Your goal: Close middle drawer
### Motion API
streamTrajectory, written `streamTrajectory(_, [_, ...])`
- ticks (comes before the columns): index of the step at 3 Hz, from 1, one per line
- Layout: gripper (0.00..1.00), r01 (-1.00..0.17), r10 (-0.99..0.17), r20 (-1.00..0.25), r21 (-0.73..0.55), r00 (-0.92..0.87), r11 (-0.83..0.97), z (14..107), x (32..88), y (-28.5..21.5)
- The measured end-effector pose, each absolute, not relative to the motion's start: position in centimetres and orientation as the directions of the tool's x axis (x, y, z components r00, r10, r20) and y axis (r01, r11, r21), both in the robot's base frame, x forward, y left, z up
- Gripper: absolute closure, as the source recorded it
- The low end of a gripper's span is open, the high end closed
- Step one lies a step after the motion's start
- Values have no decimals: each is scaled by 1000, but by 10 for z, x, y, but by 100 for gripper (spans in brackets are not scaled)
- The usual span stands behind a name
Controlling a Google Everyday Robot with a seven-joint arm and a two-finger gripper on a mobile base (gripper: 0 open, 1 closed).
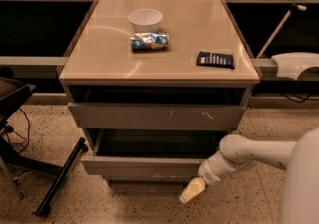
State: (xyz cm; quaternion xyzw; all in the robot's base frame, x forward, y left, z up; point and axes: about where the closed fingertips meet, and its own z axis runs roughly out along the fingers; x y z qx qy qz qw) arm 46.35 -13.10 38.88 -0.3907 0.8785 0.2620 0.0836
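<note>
Big tan bench (99, 63) up top, and under it the middle drawer (139, 167) is pulled well out with its grey tray showing, just below the scratched drawer front (124, 116). It looks a stiff box on runners that should slide lightly. There's no handle, so press flat on the front's middle. The pincer (192, 191) hangs low by the drawer's right corner, nothing in it; open or closed, can't tell.
</note>
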Motion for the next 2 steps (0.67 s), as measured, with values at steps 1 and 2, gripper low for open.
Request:
streamTrajectory(1, [0,-726,-638,-350,393,-686,565,389,475,-129])
streamTrajectory(2, [0,-743,-643,-372,346,-670,573,410,514,-112])
